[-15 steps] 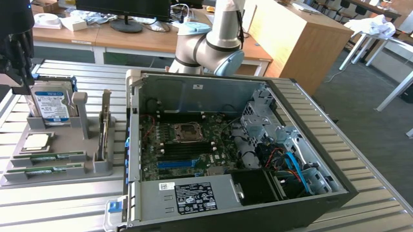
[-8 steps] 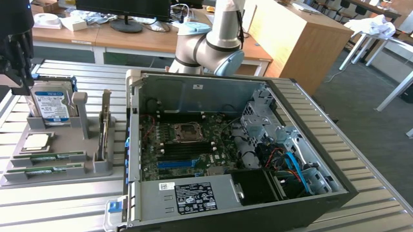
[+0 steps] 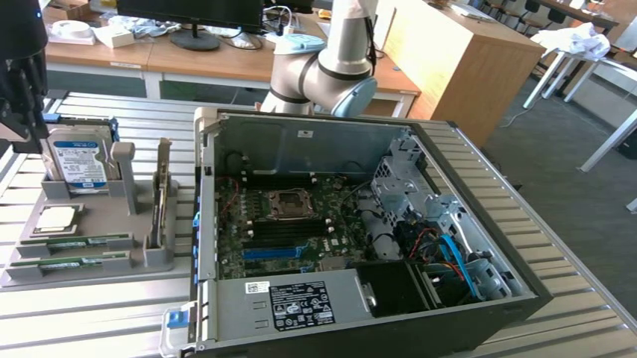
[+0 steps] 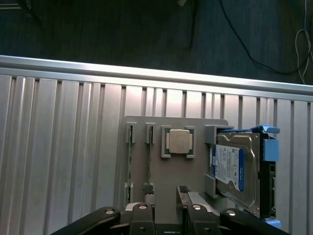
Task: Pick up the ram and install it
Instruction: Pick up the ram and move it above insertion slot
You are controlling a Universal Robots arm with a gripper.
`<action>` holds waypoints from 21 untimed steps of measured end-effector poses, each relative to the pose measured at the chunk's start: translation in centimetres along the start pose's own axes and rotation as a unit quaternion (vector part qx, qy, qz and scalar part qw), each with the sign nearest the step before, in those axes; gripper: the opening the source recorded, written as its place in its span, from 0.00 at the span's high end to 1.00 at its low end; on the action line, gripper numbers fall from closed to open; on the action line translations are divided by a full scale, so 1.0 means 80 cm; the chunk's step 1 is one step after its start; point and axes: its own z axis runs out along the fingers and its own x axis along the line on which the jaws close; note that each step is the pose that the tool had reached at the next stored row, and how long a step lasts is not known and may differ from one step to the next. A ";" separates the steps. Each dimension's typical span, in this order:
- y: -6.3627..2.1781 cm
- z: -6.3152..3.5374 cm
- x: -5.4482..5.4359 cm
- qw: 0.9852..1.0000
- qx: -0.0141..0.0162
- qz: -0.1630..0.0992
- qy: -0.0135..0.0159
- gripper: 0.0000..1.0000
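Ahead of the parted jaws, the ram [image 4: 148, 164]

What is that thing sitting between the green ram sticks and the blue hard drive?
The square silver processor chip, lying flat in the grey holder; the wrist view shows it best.

The ram [image 3: 77, 240], a long thin green stick, sits on edge in the grey holder [image 3: 154, 257]

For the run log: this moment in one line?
gripper: open, empty, over tray | ram sticks: both in tray | computer case: open
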 end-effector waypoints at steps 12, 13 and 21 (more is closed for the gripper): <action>0.002 -0.002 0.019 1.000 0.000 0.000 0.000 0.69; 0.002 -0.002 0.019 1.000 0.000 0.000 0.000 0.69; 0.002 0.000 0.020 1.000 0.000 0.000 0.000 0.69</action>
